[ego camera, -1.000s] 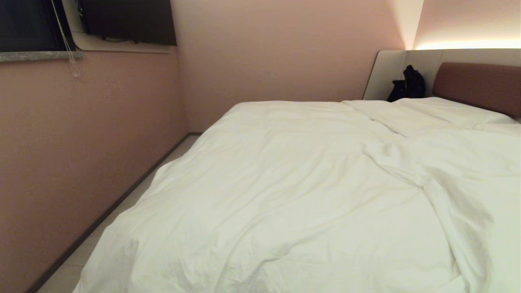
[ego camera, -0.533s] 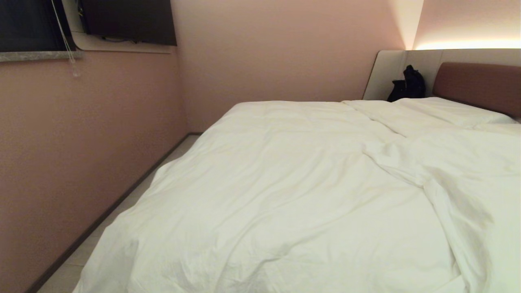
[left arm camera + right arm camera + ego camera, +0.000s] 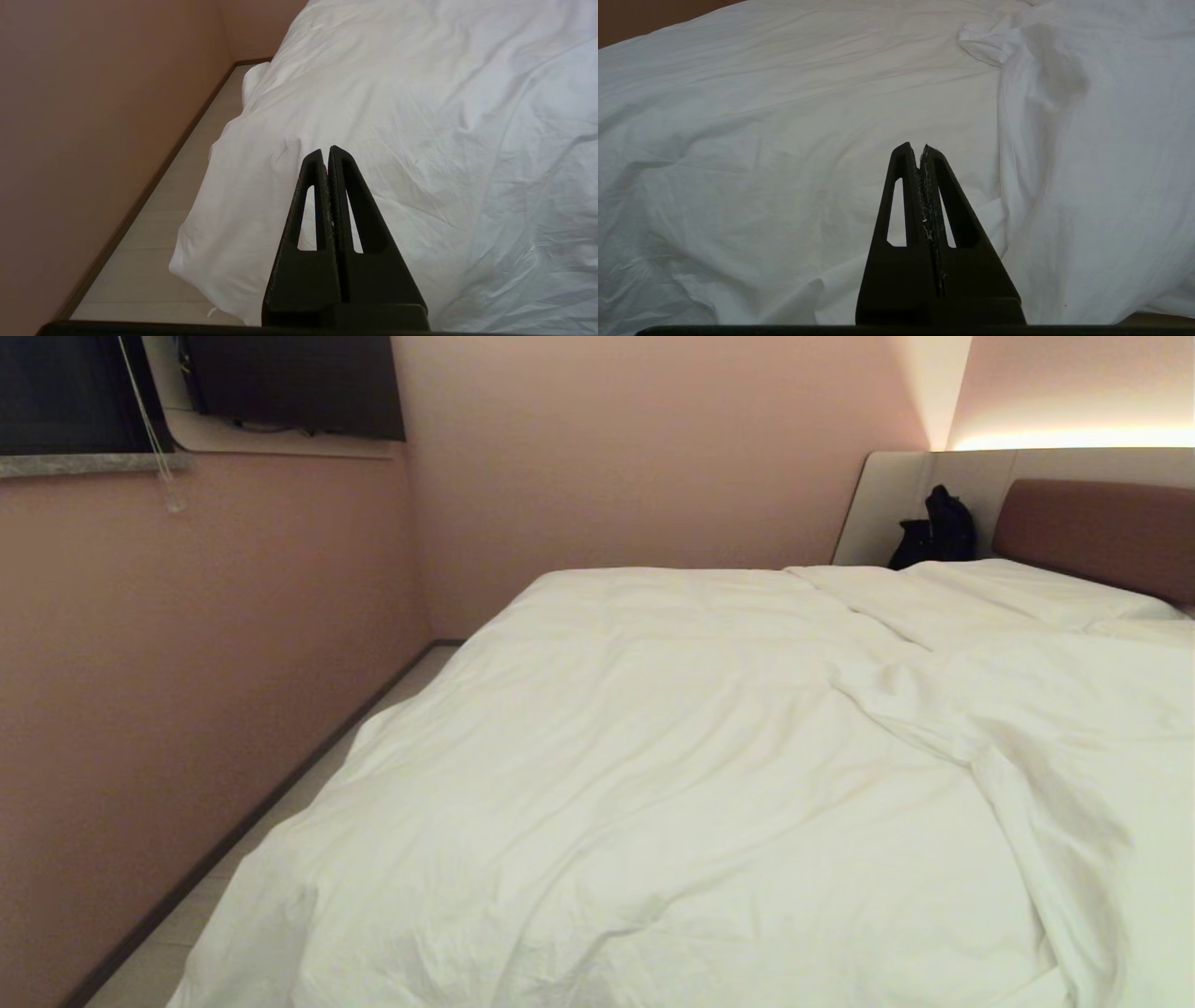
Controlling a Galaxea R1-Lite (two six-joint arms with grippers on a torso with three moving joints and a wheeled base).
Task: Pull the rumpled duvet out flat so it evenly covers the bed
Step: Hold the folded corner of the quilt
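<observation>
The soft, puffy duvet (image 3: 653,784) looks light but floppy, best pinched at its bunched edge; left gripper (image 3: 328,150) and right gripper (image 3: 915,147) jaws closed, empty.

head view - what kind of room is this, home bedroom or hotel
A bedroom, possibly a hotel room, though that is unsure. A large bed with a brown padded headboard fills the view under a rumpled white duvet, a dark wall-mounted screen hangs opposite, and a lit strip glows above the headboard.
</observation>
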